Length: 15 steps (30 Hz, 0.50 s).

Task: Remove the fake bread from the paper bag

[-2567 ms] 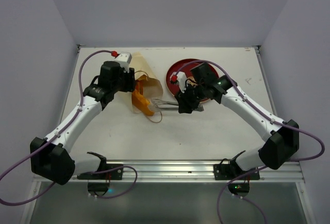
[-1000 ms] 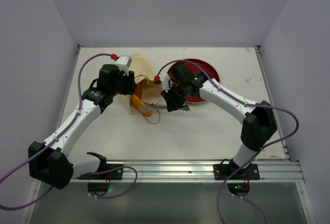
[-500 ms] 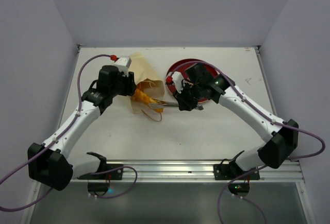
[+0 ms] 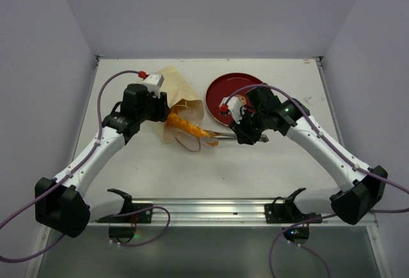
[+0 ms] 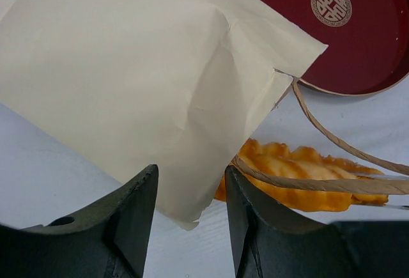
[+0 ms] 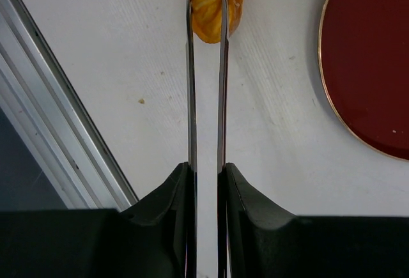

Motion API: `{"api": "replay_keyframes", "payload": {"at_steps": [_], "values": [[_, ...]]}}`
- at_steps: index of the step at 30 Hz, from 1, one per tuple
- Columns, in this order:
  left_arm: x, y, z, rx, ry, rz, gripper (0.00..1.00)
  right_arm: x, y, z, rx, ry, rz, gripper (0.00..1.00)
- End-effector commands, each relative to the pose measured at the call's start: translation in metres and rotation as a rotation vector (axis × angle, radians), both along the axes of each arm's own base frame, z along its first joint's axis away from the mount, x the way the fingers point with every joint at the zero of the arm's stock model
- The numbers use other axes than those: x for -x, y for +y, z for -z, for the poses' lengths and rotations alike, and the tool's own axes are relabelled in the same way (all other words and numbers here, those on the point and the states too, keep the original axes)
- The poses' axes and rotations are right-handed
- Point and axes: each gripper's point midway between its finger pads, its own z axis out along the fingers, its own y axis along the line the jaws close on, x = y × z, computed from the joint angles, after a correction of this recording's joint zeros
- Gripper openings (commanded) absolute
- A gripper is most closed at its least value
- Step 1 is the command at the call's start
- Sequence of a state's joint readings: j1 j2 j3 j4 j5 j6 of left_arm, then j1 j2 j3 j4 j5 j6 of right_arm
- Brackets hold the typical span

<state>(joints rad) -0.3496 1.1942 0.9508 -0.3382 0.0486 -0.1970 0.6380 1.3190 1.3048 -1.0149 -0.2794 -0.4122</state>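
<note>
The cream paper bag (image 4: 180,94) lies on its side, mouth toward the right. My left gripper (image 4: 161,109) is at its left end, and in the left wrist view the bag's (image 5: 140,80) corner sits between that gripper's (image 5: 190,172) fingers. A long orange roll of fake bread (image 4: 186,126) pokes out of the bag's mouth onto the table. Thin metal tongs (image 4: 220,135) pinch its near end (image 6: 214,3). My right gripper (image 4: 241,135) is shut on the tongs' blades (image 6: 190,86), its fingers (image 6: 206,166) pressing them from both sides. Any other bread is hidden.
A red round plate (image 4: 223,89) with a gold rim sits just right of the bag and behind the right gripper, seen also as the plate (image 6: 377,61) in the right wrist view. The bag's brown cord handle (image 4: 188,145) loops over the roll. A metal rail (image 4: 211,211) runs along the near edge.
My right arm has drawn back to the right with the tongs, pulling the orange roll farther out of the bag. The left gripper and bag shifted slightly.
</note>
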Motion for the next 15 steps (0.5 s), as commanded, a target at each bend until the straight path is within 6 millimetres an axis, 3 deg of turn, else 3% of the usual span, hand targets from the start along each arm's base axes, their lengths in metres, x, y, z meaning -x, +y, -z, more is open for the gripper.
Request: {"api": "replay_keyframes", "payload": {"at_steps": [1,6,15], "values": [[-0.001,-0.004,-0.02,0.009,-0.089,0.045,0.5,-0.005,-0.015,-0.023,-0.039,-0.073,0.021,0.0],[0.007,-0.008,-0.021,0.006,-0.106,0.097,0.5,-0.003,-0.042,-0.03,-0.053,-0.08,0.058,0.0],[0.019,-0.006,-0.02,-0.007,-0.131,0.135,0.51,0.024,-0.084,-0.027,0.019,-0.097,0.087,0.0]]}}
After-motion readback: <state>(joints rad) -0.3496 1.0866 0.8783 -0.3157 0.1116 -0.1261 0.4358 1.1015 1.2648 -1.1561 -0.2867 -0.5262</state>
